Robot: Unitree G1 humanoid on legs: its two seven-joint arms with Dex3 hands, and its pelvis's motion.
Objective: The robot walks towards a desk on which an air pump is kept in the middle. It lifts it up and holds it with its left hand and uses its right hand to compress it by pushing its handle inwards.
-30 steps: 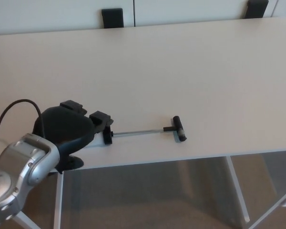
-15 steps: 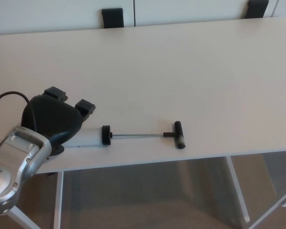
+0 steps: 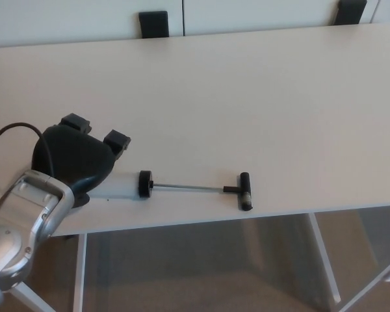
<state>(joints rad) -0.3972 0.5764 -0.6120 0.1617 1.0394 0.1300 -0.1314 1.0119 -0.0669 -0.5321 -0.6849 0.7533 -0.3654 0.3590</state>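
Shifted slightly since half a second ago: air pump (image 3: pixel 182 187) now lying a little further right and lower, T-handle (image 3: pixel 245 191) nearer the front edge; left hand (image 3: pixel 78 159) sitting about where it was. Lying flat on the desk (image 3: pixel 247 91), near the front left: pale barrel (image 3: pixel 120 188), black end cap (image 3: pixel 145 183), thin metal rod (image 3: pixel 188 188) fully drawn out, black T-handle at the right end. Resting over the barrel's left end, left hand with two fingers (image 3: pixel 117 140) apart and raised above the surface; showing no closed grip on the pump, though contact underneath being hidden by the black palm. Trailing from the wrist at the far left, black cable (image 3: pixel 6 135). Standing beyond the far edge, two dark blocks, well apart from the pump. Lying close to the front edge, pump with broad bare tabletop opening behind and to the right; showing below the front edge, white desk legs (image 3: pixel 324 260) over brown floor (image 3: pixel 208 273)
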